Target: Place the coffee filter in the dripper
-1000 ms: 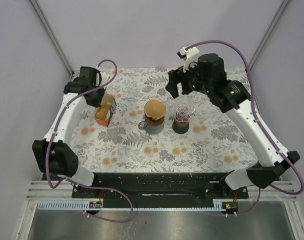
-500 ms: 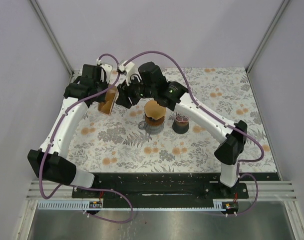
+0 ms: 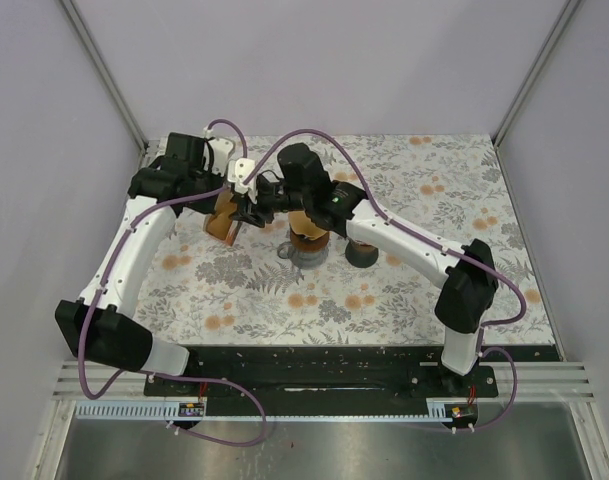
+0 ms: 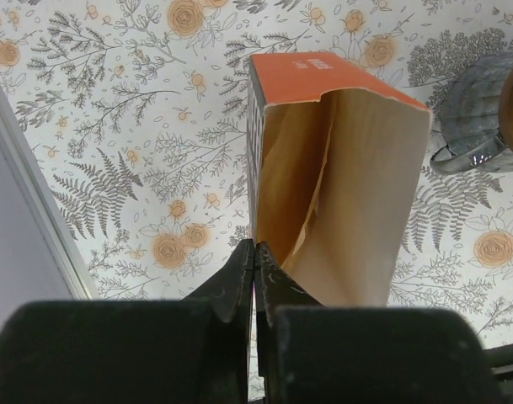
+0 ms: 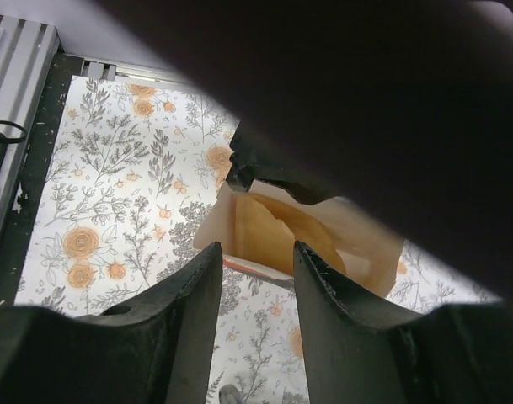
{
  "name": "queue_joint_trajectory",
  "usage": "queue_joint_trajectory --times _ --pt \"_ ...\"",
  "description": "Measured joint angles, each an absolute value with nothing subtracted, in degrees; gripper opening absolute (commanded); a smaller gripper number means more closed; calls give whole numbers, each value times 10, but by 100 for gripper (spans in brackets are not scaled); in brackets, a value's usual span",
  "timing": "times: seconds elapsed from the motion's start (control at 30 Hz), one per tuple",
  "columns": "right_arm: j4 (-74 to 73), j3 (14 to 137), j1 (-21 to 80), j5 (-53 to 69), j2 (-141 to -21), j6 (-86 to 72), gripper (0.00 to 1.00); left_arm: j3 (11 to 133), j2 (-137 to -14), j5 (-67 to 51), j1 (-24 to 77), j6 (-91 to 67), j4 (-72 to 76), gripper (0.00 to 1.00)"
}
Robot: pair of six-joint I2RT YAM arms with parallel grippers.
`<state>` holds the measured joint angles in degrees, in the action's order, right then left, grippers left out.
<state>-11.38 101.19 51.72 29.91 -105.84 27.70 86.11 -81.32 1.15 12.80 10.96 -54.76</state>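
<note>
An orange filter box with an open mouth shows brown paper filters inside. My left gripper is shut on the box's side wall and holds it tilted above the table, at the back left in the top view. My right gripper is open right at the box's mouth. In the right wrist view its fingers frame the filters without touching them. The brown rounded dripper sits on a grey cup at the table's middle.
A small dark-based glass piece stands just right of the grey cup, under my right forearm. The grey cup also shows at the right edge of the left wrist view. The floral tablecloth covers the table. Purple walls enclose the back and sides.
My right arm has swung from the far right across to the box at the left. My left gripper has lifted the box off the table and tilted its mouth toward the right gripper.
</note>
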Motion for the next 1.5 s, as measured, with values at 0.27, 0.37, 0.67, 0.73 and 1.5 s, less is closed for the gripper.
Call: queue_joint_trajectory --times 0.27,0.37,0.67,0.73,1.5 --pt "-90 1012 521 305 -1064 284 57 855 -796 9 116 106 -561 0" --pt "-75 1009 520 286 -1064 226 65 855 -795 9 98 91 -561 0" --pt "-10 979 503 176 -1059 -17 78 858 -784 31 90 35 -538 0" --pt "-11 984 503 133 -1059 -67 77 858 -783 38 90 17 -527 0" --pt "-148 1171 518 -55 -1214 -241 48 858 -780 36 90 -53 -494 0"
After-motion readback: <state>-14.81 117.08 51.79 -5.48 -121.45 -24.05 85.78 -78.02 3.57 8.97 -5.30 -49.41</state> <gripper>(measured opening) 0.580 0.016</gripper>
